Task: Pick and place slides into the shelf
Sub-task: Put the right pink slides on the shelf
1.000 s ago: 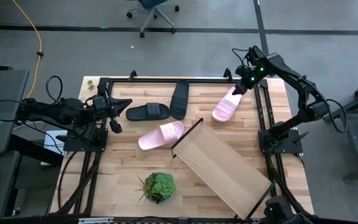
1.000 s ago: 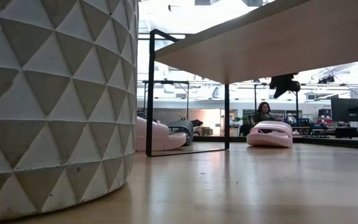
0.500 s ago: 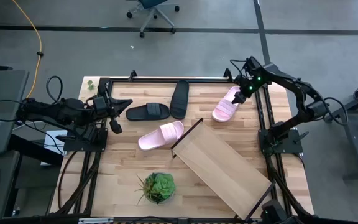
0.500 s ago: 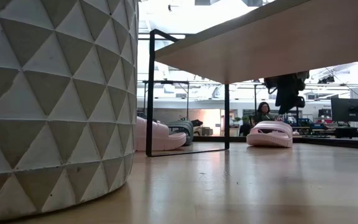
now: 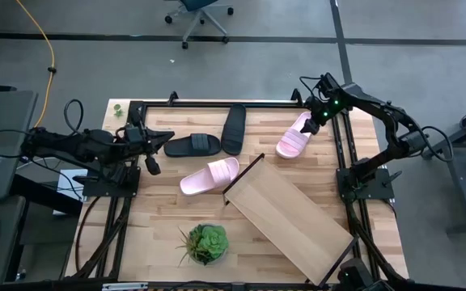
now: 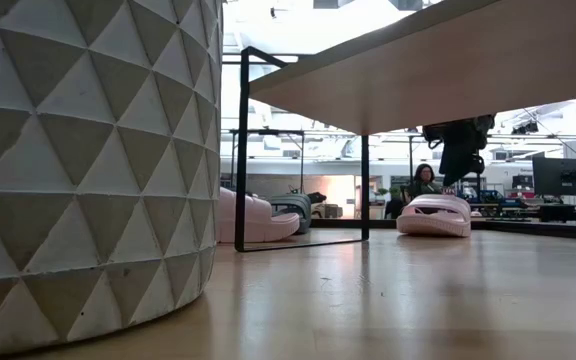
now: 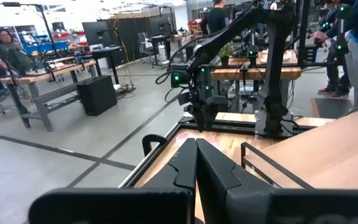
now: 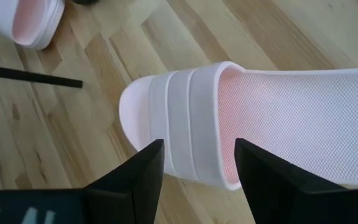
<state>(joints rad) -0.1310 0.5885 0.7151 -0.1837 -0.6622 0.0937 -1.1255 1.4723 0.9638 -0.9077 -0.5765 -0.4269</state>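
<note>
The shelf [image 5: 291,216] lies diagonally by the tabletop's [image 5: 156,242] near right corner. At the far right corner the right gripper [image 5: 312,122], fingers partly open, hangs over a pale pink slide [image 5: 295,137]. The left gripper [image 5: 147,151], shut and empty, waits at the left edge.

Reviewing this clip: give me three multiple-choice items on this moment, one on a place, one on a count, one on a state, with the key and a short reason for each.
1. Where is the right end effector?
A. over the potted plant
B. over the pink slide near the table's far right corner
C. over the shelf

2. How many black slides lie on the table?
A. two
B. none
C. four

3. How are the left end effector's fingers?
A. wide open
B. shut on a slide
C. shut, holding nothing

Key: 1 B, its open fingers frame that pink slide in the right wrist view. 2 A, one black slide lies beside another black slide. 3 C, the left end effector shows fingers pressed together, empty.
</note>
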